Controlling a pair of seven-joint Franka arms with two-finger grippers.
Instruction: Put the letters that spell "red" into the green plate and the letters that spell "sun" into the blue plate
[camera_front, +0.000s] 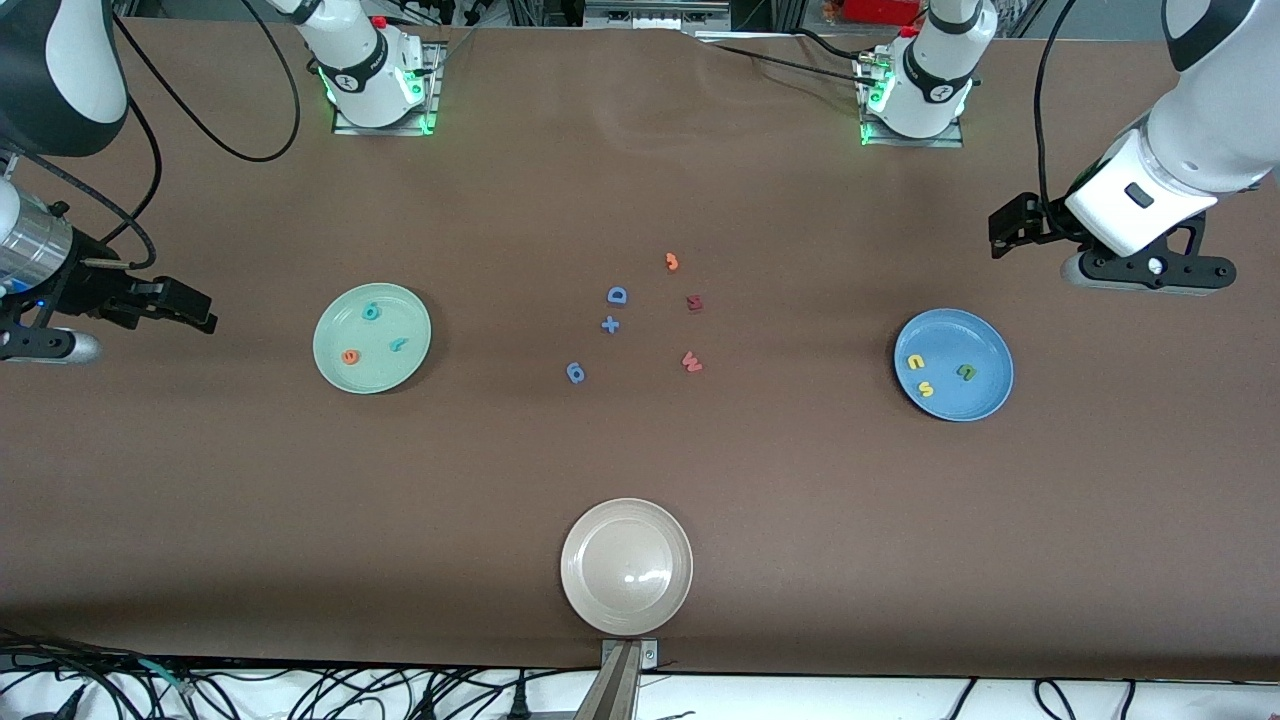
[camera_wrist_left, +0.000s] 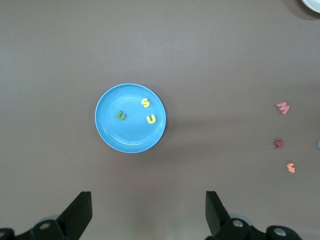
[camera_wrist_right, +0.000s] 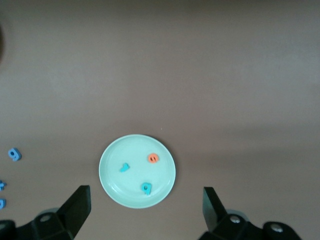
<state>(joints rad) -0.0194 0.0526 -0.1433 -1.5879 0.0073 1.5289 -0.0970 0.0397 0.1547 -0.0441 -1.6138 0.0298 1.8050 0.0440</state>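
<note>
Since the red letters (camera_front: 372, 338) lie in the green plate (camera_front: 330, 365) at nine o'clock and the sun letters (camera_front: 935, 373) in the blue plate (camera_front: 985, 400) at three, only a careless sweep by the spread, empty left gripper (camera_wrist_left: 148, 215) or right gripper (camera_wrist_right: 146, 212) could scatter them.

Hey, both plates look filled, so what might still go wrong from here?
Little, it seems. The green plate holds the teal d, teal r and orange e; the blue plate holds three. Risks: the open left gripper or right gripper grabbing a leftover such as the blue D, or bumping a plate.
</note>
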